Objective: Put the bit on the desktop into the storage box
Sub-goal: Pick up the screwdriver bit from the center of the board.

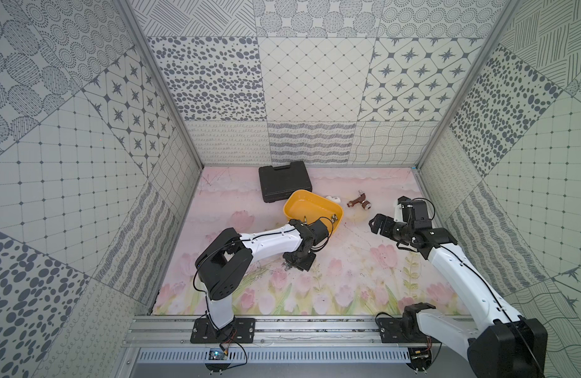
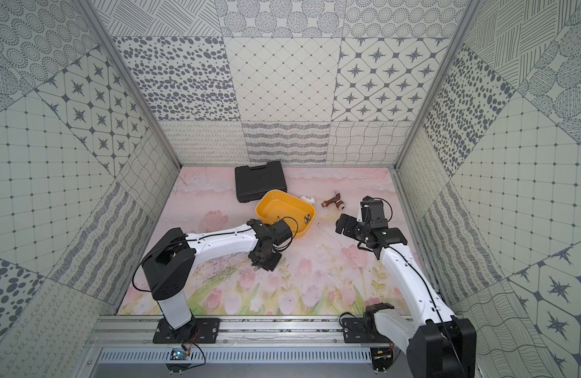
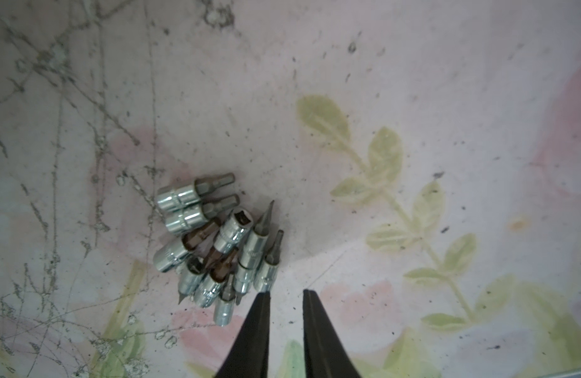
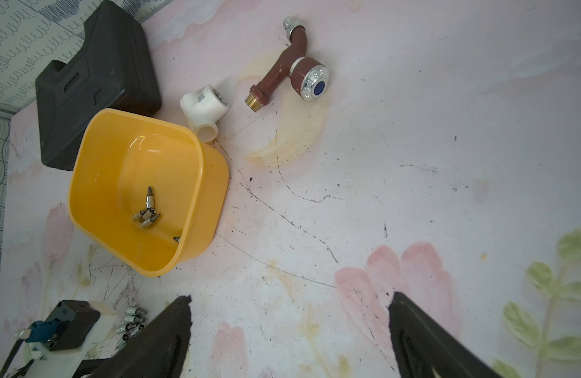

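While the left gripper (image 3: 285, 293) points down at the scuffed pink floral tabletop (image 3: 413, 81), its two black fingers (image 3: 255, 333) stand a narrow gap apart, nothing between them. Heap of short chrome-bodied screwdriver bits (image 3: 214, 248) lies on the tabletop just beside one fingertip, outside the gap; nearest bit (image 3: 266, 265) almost touches that tip. Shallow yellow plastic storage box (image 1: 310, 204) sits apart from the heap, a few loose bits (image 4: 147, 212) inside it. Right gripper (image 4: 290, 297) spread wide, empty, over bare tabletop near the box
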{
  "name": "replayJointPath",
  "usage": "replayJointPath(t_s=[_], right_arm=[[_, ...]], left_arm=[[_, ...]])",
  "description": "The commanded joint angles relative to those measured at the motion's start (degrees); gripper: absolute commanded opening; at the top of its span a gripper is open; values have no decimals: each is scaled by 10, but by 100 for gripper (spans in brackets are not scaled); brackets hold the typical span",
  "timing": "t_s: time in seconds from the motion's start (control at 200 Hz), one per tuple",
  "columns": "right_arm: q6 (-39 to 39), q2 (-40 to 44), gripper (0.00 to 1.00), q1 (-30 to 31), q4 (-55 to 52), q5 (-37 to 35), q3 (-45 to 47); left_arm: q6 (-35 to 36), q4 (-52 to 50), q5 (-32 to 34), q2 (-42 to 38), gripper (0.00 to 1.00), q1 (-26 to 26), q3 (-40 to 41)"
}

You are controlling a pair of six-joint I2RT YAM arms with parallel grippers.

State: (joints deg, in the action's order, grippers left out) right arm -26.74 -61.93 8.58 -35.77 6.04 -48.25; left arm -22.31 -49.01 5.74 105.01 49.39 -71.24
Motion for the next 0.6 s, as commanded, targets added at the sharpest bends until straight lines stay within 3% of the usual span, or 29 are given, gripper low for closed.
replayJointPath(t_s=[0.0, 0.595], right_arm=[[4, -6, 97, -2, 16, 3, -18], [5, -9, 96, -2, 18, 5, -18]], left_arm=[[3, -11, 16, 5, 23, 2, -7], [10, -17, 40, 22, 21, 2, -14]])
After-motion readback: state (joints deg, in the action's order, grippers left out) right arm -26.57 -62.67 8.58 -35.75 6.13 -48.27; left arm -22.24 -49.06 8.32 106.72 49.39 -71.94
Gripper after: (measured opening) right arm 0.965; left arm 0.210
